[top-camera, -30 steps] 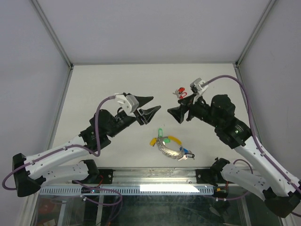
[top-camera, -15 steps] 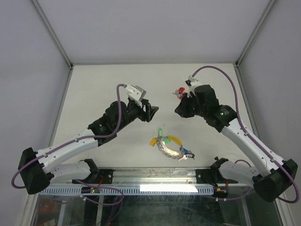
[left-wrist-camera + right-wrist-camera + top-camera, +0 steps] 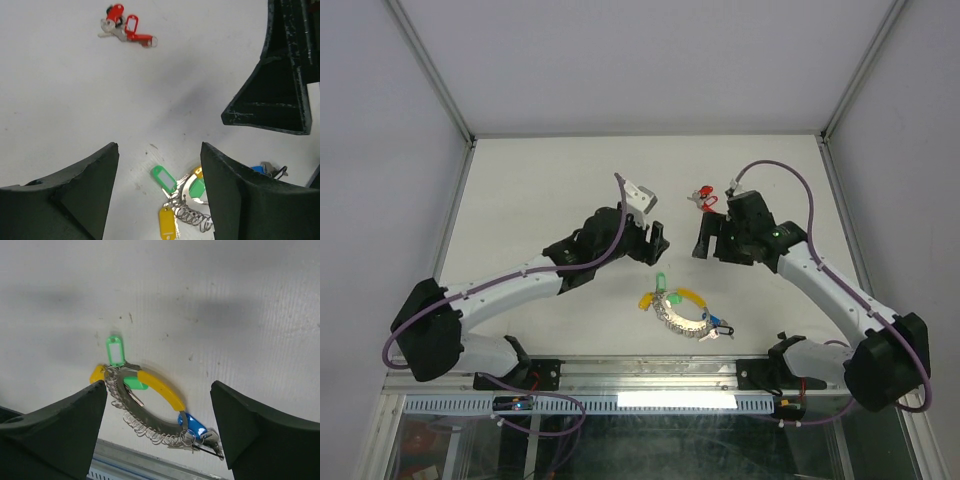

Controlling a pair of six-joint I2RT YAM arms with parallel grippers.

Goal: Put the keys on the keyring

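Left arm: runs from its base at the near left corner in a long low diagonal toward the middle of the table (image 3: 540,190), forearm nearly level, wrist turned down and to the right. The left gripper (image 3: 655,240) hangs above the surface with its jaws spread wide and nothing between them; its wrist view (image 3: 157,150) shows part of the keyring on the table beyond the gap.

Right arm: rises from the near right corner, slants up and leftward, wrist bent down. The right gripper (image 3: 703,240) faces the left one across a short gap, not touching it. Its jaws are likewise spread and empty, which the right wrist view (image 3: 159,385) confirms.

The keyring (image 3: 680,312) lies flat on the table between the two arms, nearer the bases than either gripper, and is touched by neither. Its yellow arc (image 3: 157,387) forms the far side of the loop, the silvery chain (image 3: 145,427) the near side.

Keys: a green tag (image 3: 115,350) lies at the loop's left end, a second green one sits inside the loop, a yellow tag (image 3: 167,220) at the left, and a blue tag (image 3: 192,424) at the right end. All touch the ring; whether they are threaded on it cannot be told.

The red-tagged keys (image 3: 127,30) lie well apart from the ring, on the far side of the grippers
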